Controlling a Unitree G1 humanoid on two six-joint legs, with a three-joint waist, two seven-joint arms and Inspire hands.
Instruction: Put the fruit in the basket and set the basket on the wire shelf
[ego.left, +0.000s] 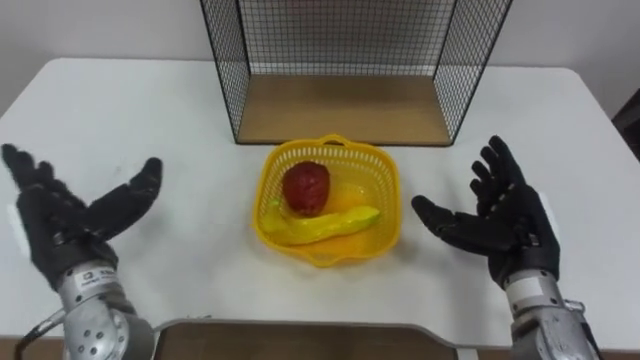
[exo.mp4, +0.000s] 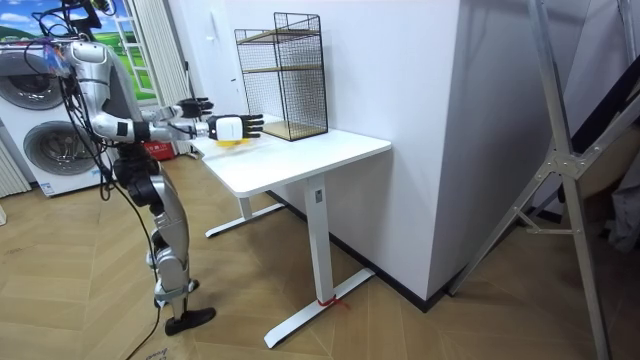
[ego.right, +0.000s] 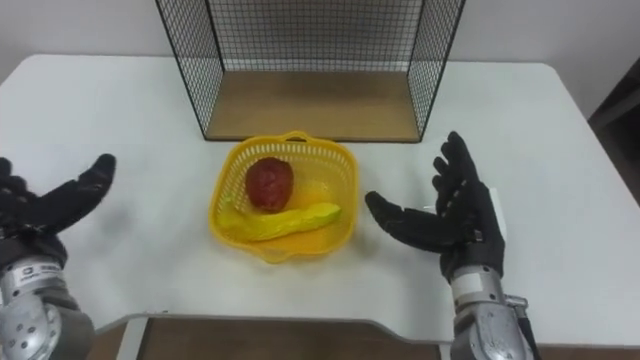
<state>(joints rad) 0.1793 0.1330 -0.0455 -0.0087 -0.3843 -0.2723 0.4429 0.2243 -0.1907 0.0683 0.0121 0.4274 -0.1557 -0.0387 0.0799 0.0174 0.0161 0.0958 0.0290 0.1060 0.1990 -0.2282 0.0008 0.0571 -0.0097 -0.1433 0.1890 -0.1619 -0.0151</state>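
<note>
A yellow plastic basket stands on the white table, just in front of the wire shelf. Inside it lie a dark red fruit and a yellow banana. My left hand hovers open, palm inward, well to the basket's left. On the basket's right, a short gap away, my right hand is open too. In the room view I stand at the table's end with both hands held out over it.
The wire shelf has a wooden board as its bottom level, open toward me, and a second level above. The brown floor shows beyond the table's near edge. A washing machine stands behind me.
</note>
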